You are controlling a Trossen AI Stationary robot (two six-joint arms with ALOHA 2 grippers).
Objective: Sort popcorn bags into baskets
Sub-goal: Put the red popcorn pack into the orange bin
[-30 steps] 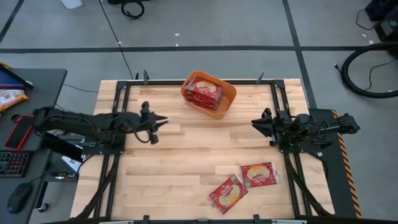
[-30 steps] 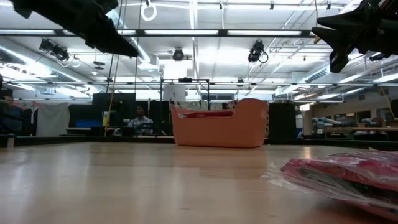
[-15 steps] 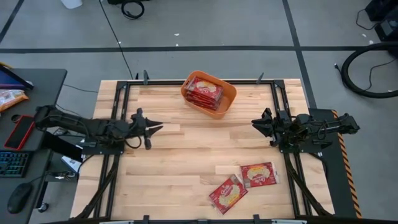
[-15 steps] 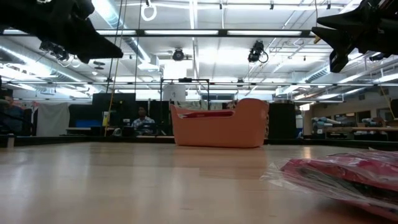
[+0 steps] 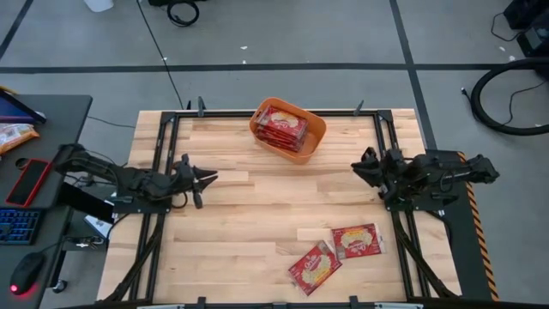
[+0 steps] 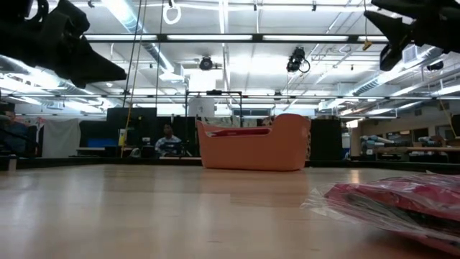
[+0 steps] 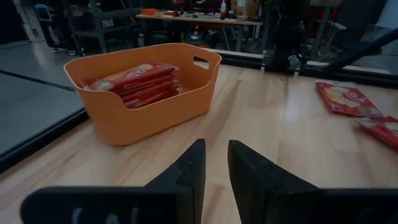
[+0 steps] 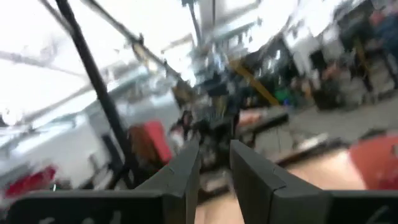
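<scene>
1. The wooden table (image 6: pixel 180 216) fills the lower half of the frame, seen level from its top.
2. An orange tub (image 6: pixel 255 144) stands at the centre of the frame on the far part of the table; a red strip shows just above its rim.
3. A red popcorn bag (image 6: pixel 402 201) lies flat at the lower right, close to the camera.
4. The left gripper (image 6: pixel 65 50) hangs dark in the upper left corner.
5. The right gripper (image 6: pixel 413 29) hangs in the upper right corner.
6. A person (image 6: pixel 169 140) sits in the room behind, left of the tub.

Both arms reach inward above the table, left gripper (image 5: pixel 202 176) and right gripper (image 5: pixel 361 167) with jaws nearly closed.
</scene>
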